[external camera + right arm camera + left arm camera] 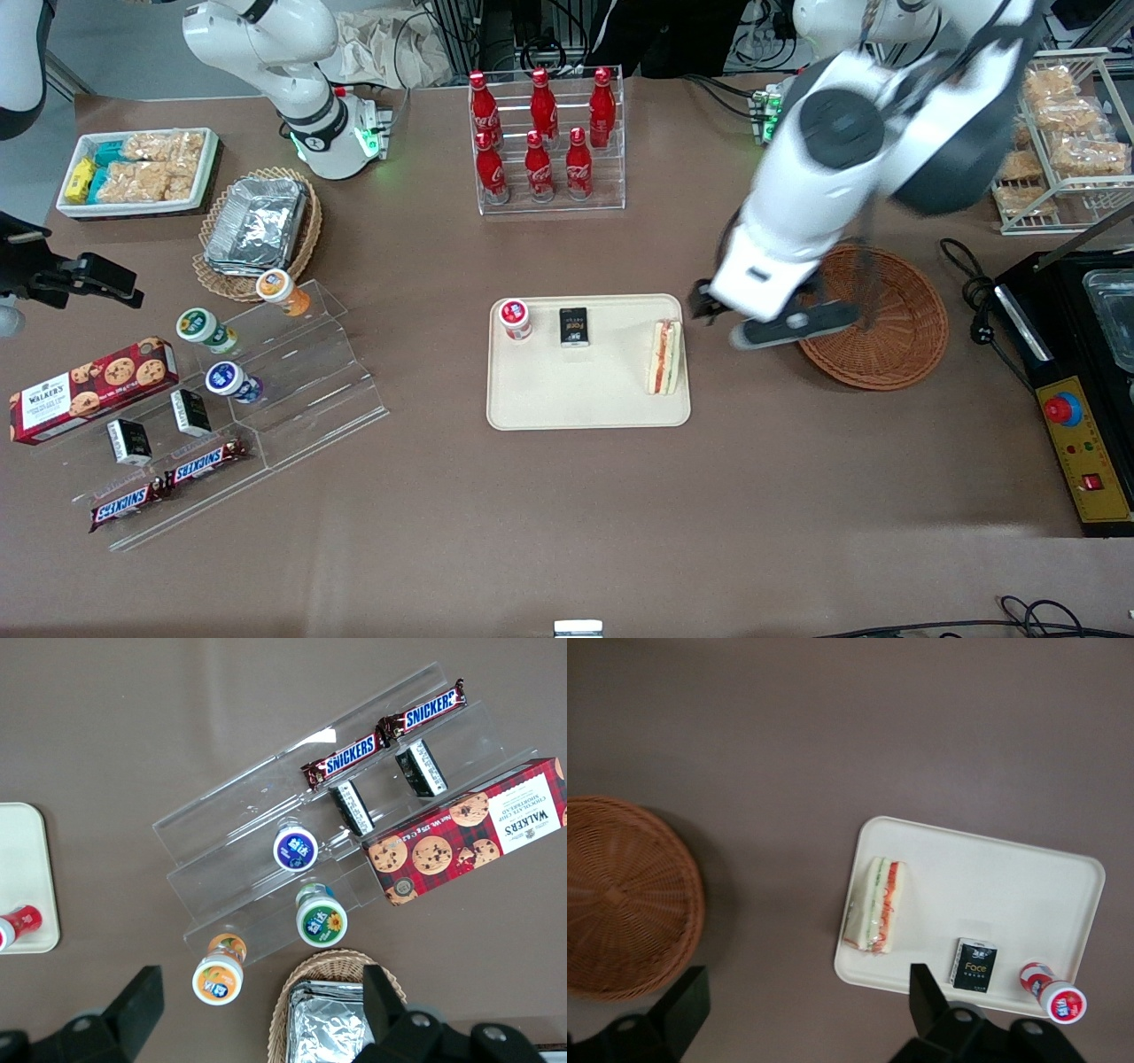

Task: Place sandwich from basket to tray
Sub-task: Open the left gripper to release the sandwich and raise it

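Three items on tray [585, 403], sandwich [664, 356] included; tool [749, 323] spread, holding nothing, above basket [895, 319] rim.

"SNICKERS" bars [344, 759], "WALKER'S" box [93, 388]

sandwich [874, 904] on tray [1028, 877] | basket [622, 895] apart | tool [806, 1001] spread, above table

Front view: high, angled down over whole table. Left wrist view: looks straight down past gripper [802, 1005], closer; both share tray [585, 403] [1028, 877], basket [895, 341] [620, 895].
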